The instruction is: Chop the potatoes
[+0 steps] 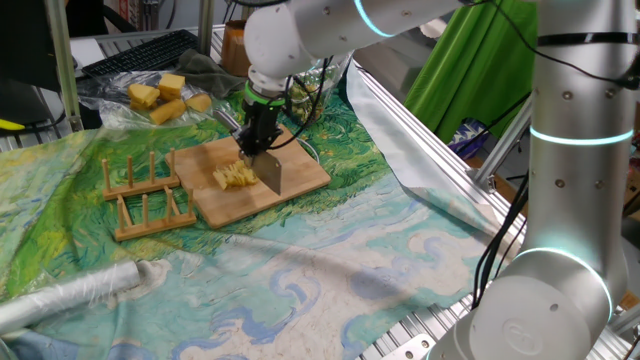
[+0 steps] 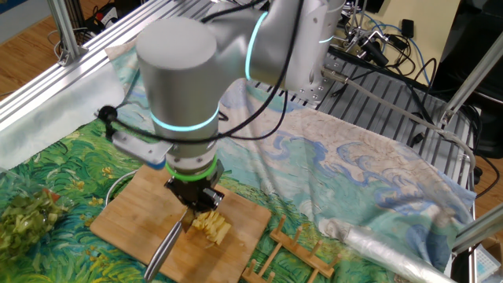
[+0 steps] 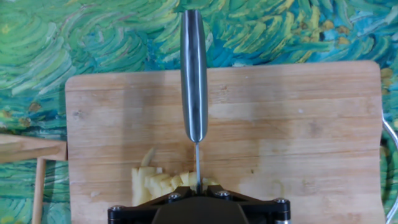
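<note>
The potatoes lie as a cluster of thin pale-yellow slices on the wooden cutting board. My gripper hangs over the board, shut on a knife whose blade points down just right of the slices. In the hand view the steel knife handle runs away from me, the thin blade edge drops toward the potatoes, and the slices sit mostly left of the blade on the board. From the other side, the gripper stands above the potatoes.
Larger deep-yellow uncut chunks lie behind the board at the far left. One wooden rack stands left of the board. A foil roll lies at the near left. A bag of green scraps sits by the board.
</note>
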Available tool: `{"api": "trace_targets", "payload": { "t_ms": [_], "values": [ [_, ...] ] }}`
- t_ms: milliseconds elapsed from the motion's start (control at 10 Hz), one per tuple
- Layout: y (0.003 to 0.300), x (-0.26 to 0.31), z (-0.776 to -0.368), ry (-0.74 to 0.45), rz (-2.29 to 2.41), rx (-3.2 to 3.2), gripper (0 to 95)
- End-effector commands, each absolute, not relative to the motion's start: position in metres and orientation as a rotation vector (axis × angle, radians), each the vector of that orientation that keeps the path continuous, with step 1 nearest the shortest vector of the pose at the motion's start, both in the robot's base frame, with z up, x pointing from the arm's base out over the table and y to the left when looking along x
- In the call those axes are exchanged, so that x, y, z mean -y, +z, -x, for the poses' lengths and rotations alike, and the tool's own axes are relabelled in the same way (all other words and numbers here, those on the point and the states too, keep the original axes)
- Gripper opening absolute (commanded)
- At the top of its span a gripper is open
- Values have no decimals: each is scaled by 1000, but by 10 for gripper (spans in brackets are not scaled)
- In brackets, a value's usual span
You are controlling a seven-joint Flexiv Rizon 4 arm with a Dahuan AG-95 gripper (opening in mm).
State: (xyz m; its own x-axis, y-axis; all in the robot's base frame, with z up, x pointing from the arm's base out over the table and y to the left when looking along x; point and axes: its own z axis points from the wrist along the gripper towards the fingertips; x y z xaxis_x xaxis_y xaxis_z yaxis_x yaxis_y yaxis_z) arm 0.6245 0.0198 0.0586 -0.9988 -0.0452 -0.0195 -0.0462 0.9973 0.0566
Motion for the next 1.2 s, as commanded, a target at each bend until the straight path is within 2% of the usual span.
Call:
{"api": "trace_targets", "payload": {
  "t_ms": [100,600,1200],
  "values": [
    [64,-18,-624,79,72,-3130,0],
    [81,-9,-626,43,103,-3138,0],
    [82,-6,-628,-8,153,-3134,0]
  ]
}}
